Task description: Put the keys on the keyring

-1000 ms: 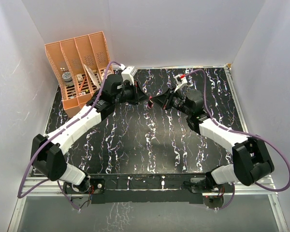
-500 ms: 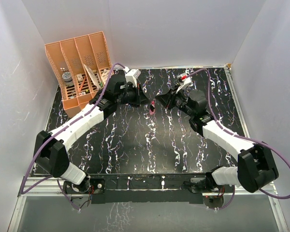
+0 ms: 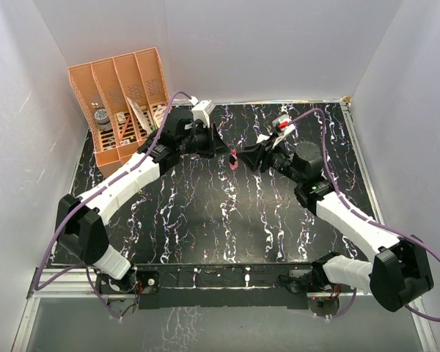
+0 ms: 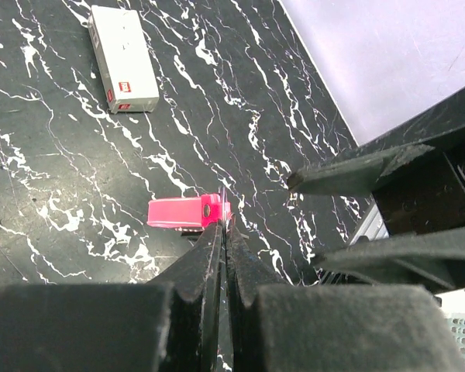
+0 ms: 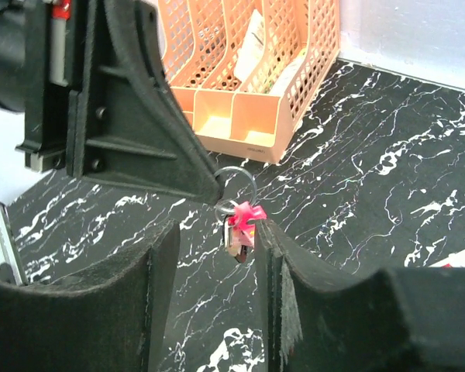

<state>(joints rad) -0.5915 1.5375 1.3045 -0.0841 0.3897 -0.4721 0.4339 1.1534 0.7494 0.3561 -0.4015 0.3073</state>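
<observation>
the right hand [image 5: 217, 232] has sprung apart and now flanks the keyring [image 4: 182, 211], which the left hand [image 4: 223, 231] pinches shut by its ring.

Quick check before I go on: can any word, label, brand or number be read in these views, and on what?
No text reads clearly in any view.
white box: a small red mark on its side, too small to read.
pink keyring tag: no print visible.
orange organizer: the things inside may carry labels, too small to tell.
</observation>
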